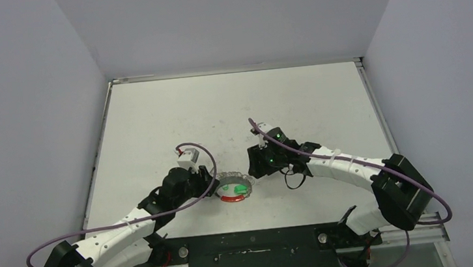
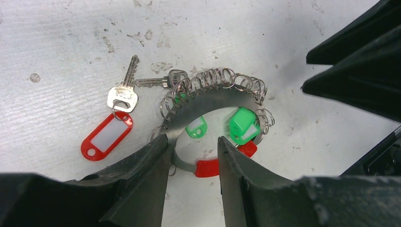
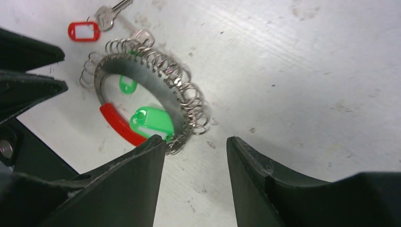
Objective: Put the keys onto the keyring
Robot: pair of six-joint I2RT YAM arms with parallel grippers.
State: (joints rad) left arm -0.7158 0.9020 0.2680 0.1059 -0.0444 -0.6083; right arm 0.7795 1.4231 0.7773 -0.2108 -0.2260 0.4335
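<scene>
The keyring [image 2: 182, 111], a steel band with a red arc [image 2: 208, 168] and a fringe of silvery loops [image 2: 222, 79], lies mid-table [image 1: 234, 187]. Two green tags [image 2: 243, 125] [image 2: 196, 127] sit inside it. One of the keys [image 2: 122, 97], with a red tag [image 2: 106, 137], lies loose to its left. Another key [image 2: 158, 82] reaches the loops. My left gripper [image 2: 191, 142] is open, straddling the band's near part. My right gripper [image 3: 195, 140] is open over bare table, its left fingertip [image 3: 156, 142] beside the loops [image 3: 189, 111] and a green tag [image 3: 153, 120].
The two grippers [image 1: 211, 180] [image 1: 252, 168] face each other across the ring, close together. The right gripper's fingers [image 2: 354, 61] fill the right side of the left wrist view. Raised table edges run along the left [image 1: 96, 160] and right [image 1: 380, 119].
</scene>
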